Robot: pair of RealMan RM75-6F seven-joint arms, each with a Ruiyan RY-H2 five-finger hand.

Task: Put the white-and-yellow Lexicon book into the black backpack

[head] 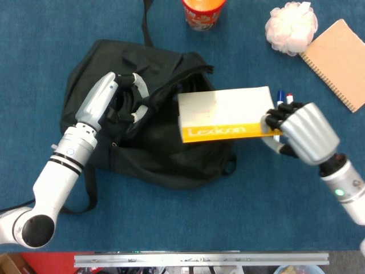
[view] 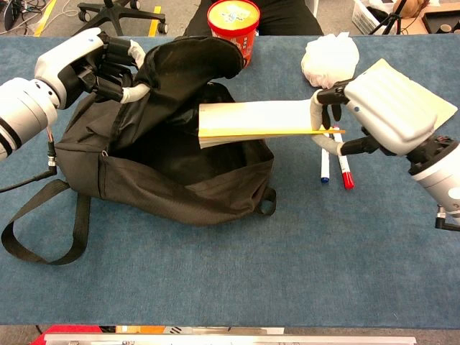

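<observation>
The black backpack lies on the blue table, its mouth gaping toward the right. My left hand grips the upper flap and holds it lifted. The white-and-yellow Lexicon book hangs level in the air, its left end over the bag's opening. My right hand grips the book's right end.
Blue and red markers lie under the right hand. A tan spiral notebook and a white puff sit at the back right. A red cup stands behind the bag. A strap loop trails front left.
</observation>
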